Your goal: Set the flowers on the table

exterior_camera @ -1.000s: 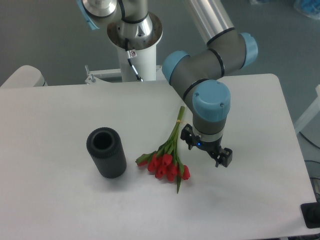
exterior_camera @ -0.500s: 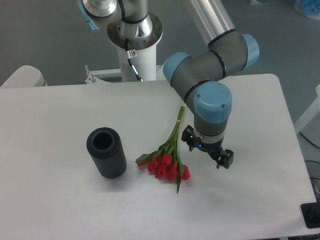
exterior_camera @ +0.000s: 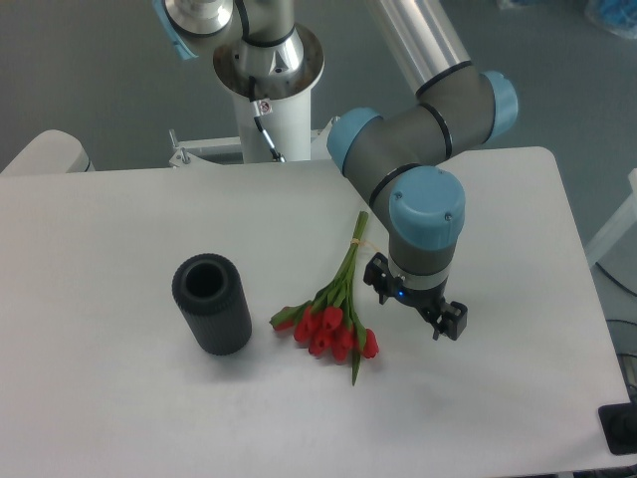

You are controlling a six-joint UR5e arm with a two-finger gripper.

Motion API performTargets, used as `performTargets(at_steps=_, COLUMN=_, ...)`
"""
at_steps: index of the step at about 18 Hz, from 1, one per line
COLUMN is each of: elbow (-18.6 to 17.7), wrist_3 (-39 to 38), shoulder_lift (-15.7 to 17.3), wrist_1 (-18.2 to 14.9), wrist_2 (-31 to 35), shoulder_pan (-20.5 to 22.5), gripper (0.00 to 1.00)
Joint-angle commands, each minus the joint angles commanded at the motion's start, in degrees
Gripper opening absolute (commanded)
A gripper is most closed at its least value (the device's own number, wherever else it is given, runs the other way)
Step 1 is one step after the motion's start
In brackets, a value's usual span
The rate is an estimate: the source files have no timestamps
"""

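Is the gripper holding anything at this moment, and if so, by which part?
Nothing is held. The gripper is open with nothing between its fingers, just right of the red tulips, which lie flat on the white table, apart from it.

flowers (exterior_camera: 331, 309) lie on the table (exterior_camera: 119, 239), open tool (exterior_camera: 416, 298) beside them.

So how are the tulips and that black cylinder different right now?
The flowers lie flat on the table; the black cylinder stands upright, open end up. The flowers are red and green with thin stems; the cylinder is black, thick and ribbed. Both rest on the table, neither held by the gripper.
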Motion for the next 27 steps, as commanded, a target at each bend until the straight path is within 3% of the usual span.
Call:
performTargets(at_steps=8, elbow=1.14, wrist_3=13.71, shoulder_lift=-2.81, wrist_1=0.17, wrist_2=-0.09, shoulder_pan=0.44, gripper=1.00)
performTargets(at_steps=27, elbow=0.44, wrist_3=14.96, shoulder_lift=-3.26, wrist_1=0.53, wrist_2=0.09, shoulder_pan=0.70, gripper=1.00)
